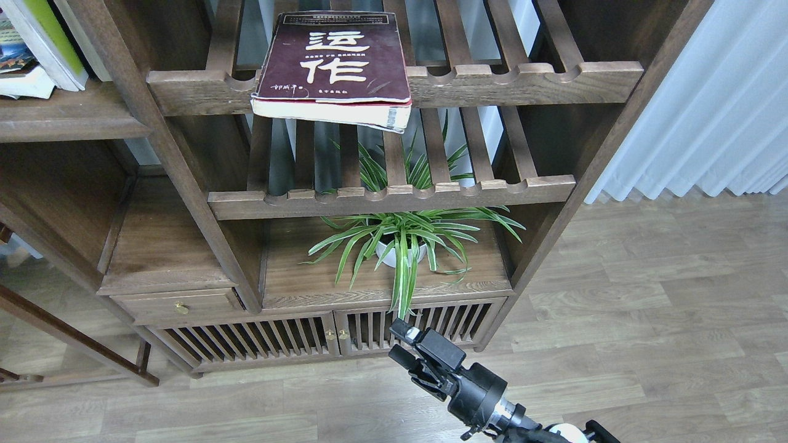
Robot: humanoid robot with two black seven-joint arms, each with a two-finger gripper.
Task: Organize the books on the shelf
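The thick maroon book with big white characters lies flat on the upper slatted rack, its front corner hanging over the notched rail. At the top left, the yellow-green book leans nearly upright on the flat dark-brown shelf. A smaller book with a blue picture sits beside it, cut off by the frame edge. My right gripper hovers low over the floor in front of the cabinet doors, open and holding nothing. My left gripper is out of view.
A spider plant in a white pot stands on the lower board under the second slatted rack. Slatted cabinet doors and a small drawer lie below. A white curtain hangs at the right, above wood floor.
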